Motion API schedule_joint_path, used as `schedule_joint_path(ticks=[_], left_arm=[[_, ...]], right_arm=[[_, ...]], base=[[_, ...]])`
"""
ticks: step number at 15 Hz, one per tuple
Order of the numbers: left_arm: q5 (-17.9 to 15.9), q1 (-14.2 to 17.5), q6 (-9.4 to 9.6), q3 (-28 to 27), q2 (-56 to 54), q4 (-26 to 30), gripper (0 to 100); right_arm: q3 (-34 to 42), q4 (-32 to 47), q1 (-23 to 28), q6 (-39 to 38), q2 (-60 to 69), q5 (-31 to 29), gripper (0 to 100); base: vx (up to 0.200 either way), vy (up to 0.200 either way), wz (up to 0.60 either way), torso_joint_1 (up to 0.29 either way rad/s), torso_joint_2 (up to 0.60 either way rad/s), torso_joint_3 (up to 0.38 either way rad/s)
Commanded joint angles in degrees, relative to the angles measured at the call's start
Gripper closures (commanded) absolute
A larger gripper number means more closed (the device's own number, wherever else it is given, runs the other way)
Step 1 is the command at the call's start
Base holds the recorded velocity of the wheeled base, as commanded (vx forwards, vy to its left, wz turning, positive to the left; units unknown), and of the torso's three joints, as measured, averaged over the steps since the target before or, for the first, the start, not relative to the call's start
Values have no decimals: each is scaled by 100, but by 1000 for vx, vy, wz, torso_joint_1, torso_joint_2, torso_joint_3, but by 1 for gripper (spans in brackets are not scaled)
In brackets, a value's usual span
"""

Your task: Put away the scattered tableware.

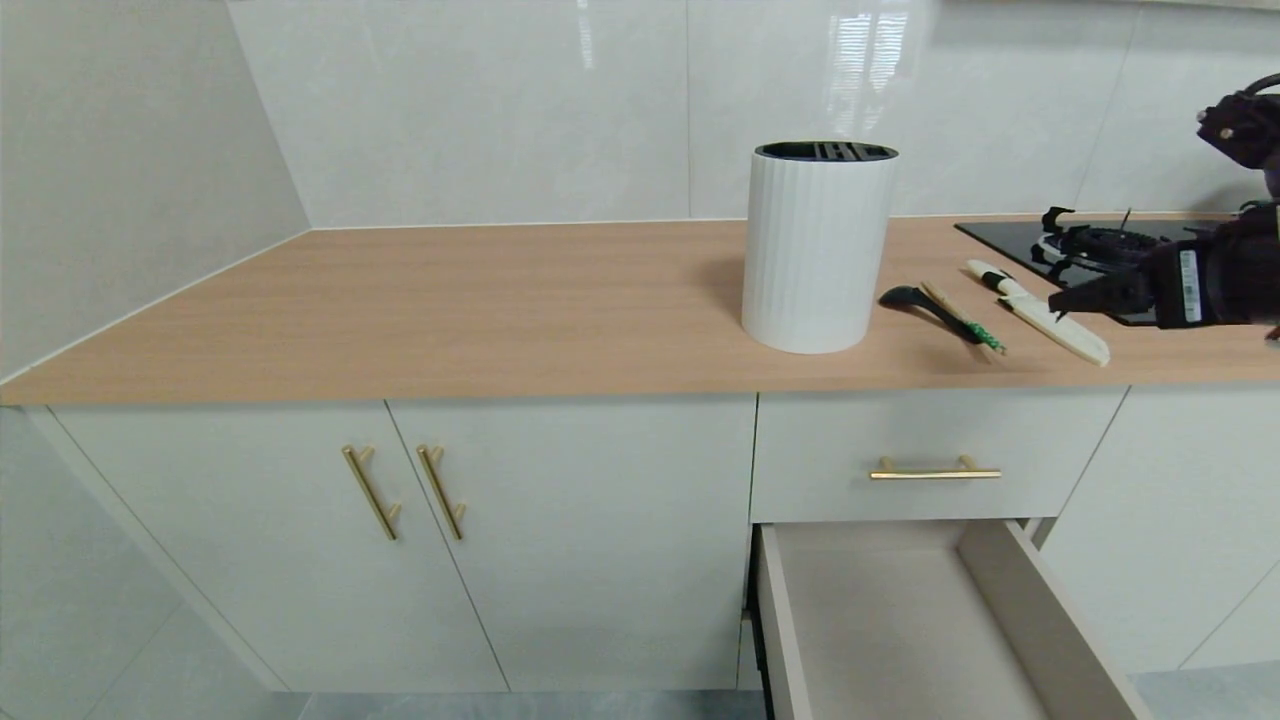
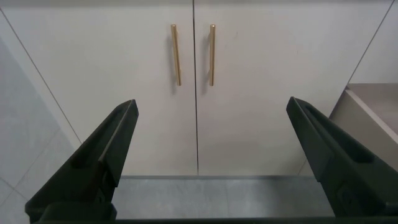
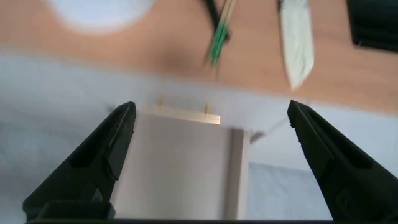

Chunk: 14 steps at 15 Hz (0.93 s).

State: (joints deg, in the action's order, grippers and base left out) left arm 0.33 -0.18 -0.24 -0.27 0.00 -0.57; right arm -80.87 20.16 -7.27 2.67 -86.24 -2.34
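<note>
Near the bench's (image 1: pixel 500 300) front edge, just right of the white holder (image 1: pixel 818 250), lie a black spoon (image 1: pixel 915 300), chopsticks (image 1: pixel 965 318) and white knife (image 1: pixel 1040 312), likely light, stiff and slippery, best pinched mid-handle by the right gripper (image 1: pixel 1062 300), fingers spread wide like the left gripper's (image 2: pixel 211 109).

We see a white ribbed holder (image 1: pixel 818 260) with a black top, a black spoon (image 1: pixel 902 296), green-tipped chopsticks (image 1: pixel 988 338), a cream knife (image 1: pixel 1080 343) and a tan wood-grain counter (image 1: pixel 450 300).
</note>
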Motion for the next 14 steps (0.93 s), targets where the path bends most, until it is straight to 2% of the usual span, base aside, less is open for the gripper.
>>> schedule_joint_path(ticks=[1, 4, 6, 10, 14], left_arm=[[2, 1, -2, 0, 9, -4, 0], [2, 1, -2, 0, 9, -4, 0], [2, 1, -2, 0, 9, -4, 0], [2, 1, -2, 0, 9, -4, 0], [2, 1, -2, 0, 9, -4, 0]], right_arm=[[-1317, 620, 164, -495, -1405, -3, 0], [-1950, 682, 164, -1146, -2108, -21, 0], [-2038, 673, 129, -1207, -2380, -82, 0], [-2187, 576, -73, -1234, -2916, -847, 0], [-2240, 515, -91, -1330, -2960, -856, 0]], base=[[0, 0, 0, 0, 0, 0], [0, 0, 0, 0, 0, 0], [0, 0, 0, 0, 0, 0], [0, 0, 0, 0, 0, 0], [0, 0, 0, 0, 0, 0]])
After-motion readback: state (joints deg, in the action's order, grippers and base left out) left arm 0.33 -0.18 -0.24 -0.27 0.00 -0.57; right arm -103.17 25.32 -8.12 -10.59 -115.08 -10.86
